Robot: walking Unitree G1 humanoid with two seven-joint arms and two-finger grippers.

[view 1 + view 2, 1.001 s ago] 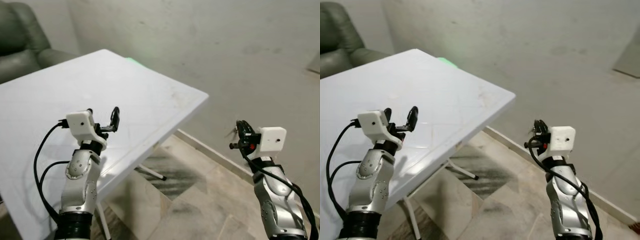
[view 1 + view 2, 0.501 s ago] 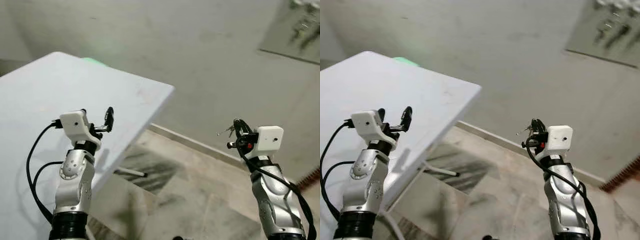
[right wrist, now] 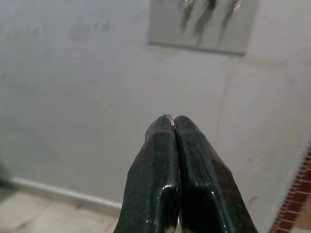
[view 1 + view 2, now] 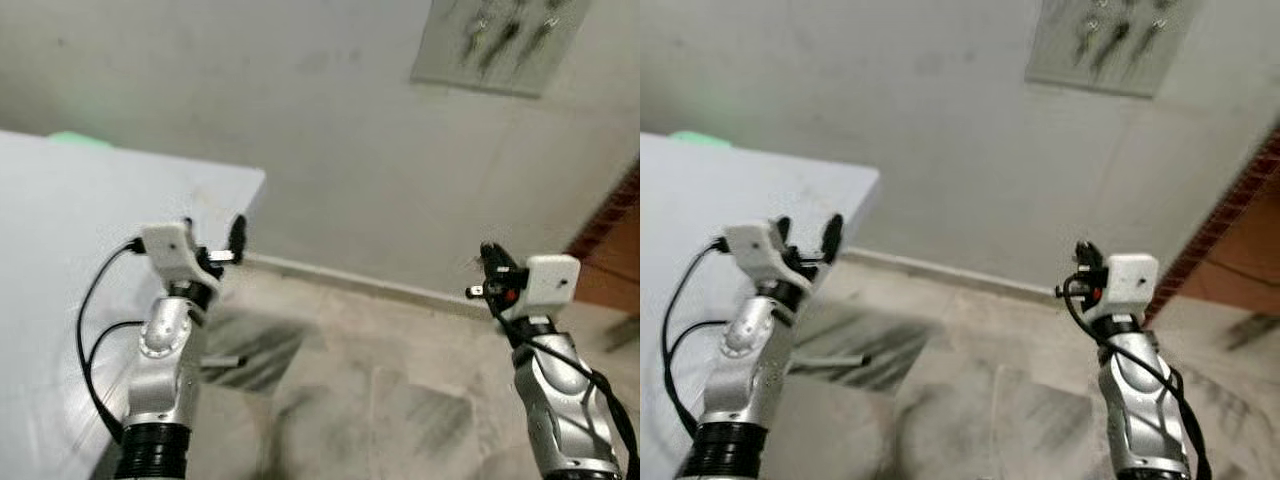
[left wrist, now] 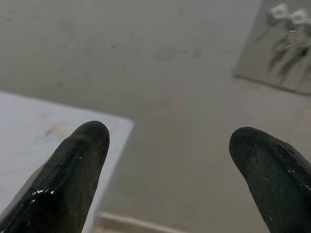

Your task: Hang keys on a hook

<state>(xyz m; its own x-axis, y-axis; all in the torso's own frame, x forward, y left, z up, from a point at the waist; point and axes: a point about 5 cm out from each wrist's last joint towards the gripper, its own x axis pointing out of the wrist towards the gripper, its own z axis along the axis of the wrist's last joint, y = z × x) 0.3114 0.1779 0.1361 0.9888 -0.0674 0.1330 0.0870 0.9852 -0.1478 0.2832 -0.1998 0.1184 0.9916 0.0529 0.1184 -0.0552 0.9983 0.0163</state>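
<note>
High on the grey wall hangs a pale hook board (image 4: 500, 40) with several dark hooks; its outline is blurred. It also appears past my right gripper (image 3: 167, 119) as the hook board (image 3: 201, 24). That right gripper (image 4: 488, 268) is raised at the right, well below and short of the board. Its fingers (image 3: 194, 165) are pressed together, with a sliver of metal from the keys showing at the tips. My left gripper (image 4: 213, 237) is held up at the left beside the table corner, open, with nothing between its fingers (image 5: 73, 174).
A white table (image 4: 70, 230) fills the left side, its corner near my left arm. Tiled floor (image 4: 380, 390) runs to the wall's skirting. A red-brown brick edge (image 4: 612, 215) stands at the far right.
The camera has swung right: the table has slid leftward in view and the hook board now sits at the top right. Both arms keep the same pose.
</note>
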